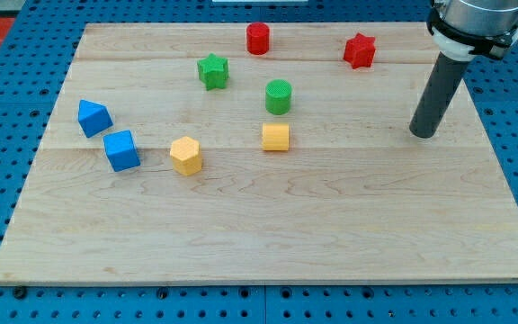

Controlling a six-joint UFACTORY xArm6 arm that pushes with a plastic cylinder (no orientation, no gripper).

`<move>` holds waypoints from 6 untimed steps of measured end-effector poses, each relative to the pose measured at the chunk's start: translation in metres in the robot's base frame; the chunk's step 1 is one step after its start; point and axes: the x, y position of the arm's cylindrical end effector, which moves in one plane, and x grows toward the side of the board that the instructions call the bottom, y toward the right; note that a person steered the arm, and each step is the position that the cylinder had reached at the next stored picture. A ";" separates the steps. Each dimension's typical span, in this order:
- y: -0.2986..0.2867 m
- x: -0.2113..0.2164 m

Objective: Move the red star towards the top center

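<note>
So far the push has not landed, as I read it: the red star sits in the upper right of the frame, near the far edge of the worktop, and my tip rests well apart from it, lower and further right, touching no block. No gripper on this rig — only the dark rod, so nothing is held and nothing can open or close. Top centre is roughly where the red cylinder stands, so the star needs to travel leftward along that top strip. From where I stand, I would judge the whole job is left: bring my tip round to the star's right side, then shove it left — stopping short of the cylinder. The green star and green cylinder lie lower, clear of that line.
</note>
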 end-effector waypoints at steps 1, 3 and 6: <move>0.000 0.000; 0.016 -0.024; -0.046 -0.179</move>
